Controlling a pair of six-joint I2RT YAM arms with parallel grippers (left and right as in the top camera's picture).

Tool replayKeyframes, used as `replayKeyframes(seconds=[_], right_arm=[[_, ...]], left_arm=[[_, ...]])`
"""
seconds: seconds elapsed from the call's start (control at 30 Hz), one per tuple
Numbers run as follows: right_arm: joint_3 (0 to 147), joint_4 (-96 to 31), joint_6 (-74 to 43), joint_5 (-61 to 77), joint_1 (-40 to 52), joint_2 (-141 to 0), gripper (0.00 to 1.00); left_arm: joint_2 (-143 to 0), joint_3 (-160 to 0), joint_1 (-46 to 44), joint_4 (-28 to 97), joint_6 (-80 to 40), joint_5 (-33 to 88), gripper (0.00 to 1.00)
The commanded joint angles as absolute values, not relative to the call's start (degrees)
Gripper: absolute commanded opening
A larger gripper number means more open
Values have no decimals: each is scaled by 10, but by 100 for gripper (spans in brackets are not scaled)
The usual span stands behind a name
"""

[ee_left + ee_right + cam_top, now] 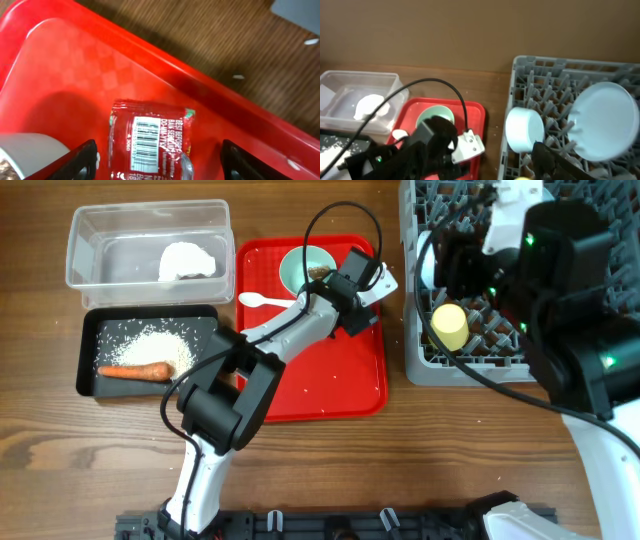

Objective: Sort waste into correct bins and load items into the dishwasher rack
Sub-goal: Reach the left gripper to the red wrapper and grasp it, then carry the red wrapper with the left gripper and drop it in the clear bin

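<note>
The left claw (159, 158), spread wide, straddles the red wrapper (150, 142) near the rim of the red tray (200, 86): light, slick, crinkly, likely best pinched across its width.

The red wrapper (150, 145) runs off the left wrist view's bottom edge. Overhead, the right arm (560, 280) hides much of the dishwasher rack (420, 360); the left arm (290, 328) covers part of the mint-green bowl (293, 265).

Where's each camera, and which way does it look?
Overhead: above, looking straight down on red tray, rack; left arm, right arm show.
Left wrist: just over the tray, facing down at the wrapper; left gripper shows.
Right wrist: raised, looking across rack and tray; one finger shows.
Shared: overhead and right wrist see the mint-green bowl.
</note>
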State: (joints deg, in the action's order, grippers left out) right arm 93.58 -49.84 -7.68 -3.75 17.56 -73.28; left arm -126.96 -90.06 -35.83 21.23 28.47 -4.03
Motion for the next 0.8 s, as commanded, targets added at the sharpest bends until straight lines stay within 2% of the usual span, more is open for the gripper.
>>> replayKeyframes(seconds=[0.0,0.07,0.1,0.2,0.27,0.37,0.5,0.67,0.77], right_arm=[[938,-518,-75,-56,177,-739,70],[938,-524,-75,-56,177,-739,70],[938,-525,-75,-56,177,-739,70],[938,-526,-75,-56,177,-739,70],[938,-526,-75,-59,177,-739,70],[938,-526,-75,-62,177,-739,70],[938,-547,-76,-53,178,-739,70],[938,-585,-50,79,177,-739,67],[938,-597,-44,80,177,-739,67]], left_arm=[[-1296,-900,-352,205,296,-48,73],[-1298,-900,-350,203,298,-49,58],[-1298,-900,-350,207,298,-51,41],[-1298,-900,-353,239,298,-58,27],[-1298,-900,-356,267,298,-60,21],[-1298,-900,-360,310,297,-59,4],[-1292,-900,-366,356,261,-59,4],[-1267,-900,-366,368,205,-59,4],[-1262,-900,-366,376,199,-59,4]])
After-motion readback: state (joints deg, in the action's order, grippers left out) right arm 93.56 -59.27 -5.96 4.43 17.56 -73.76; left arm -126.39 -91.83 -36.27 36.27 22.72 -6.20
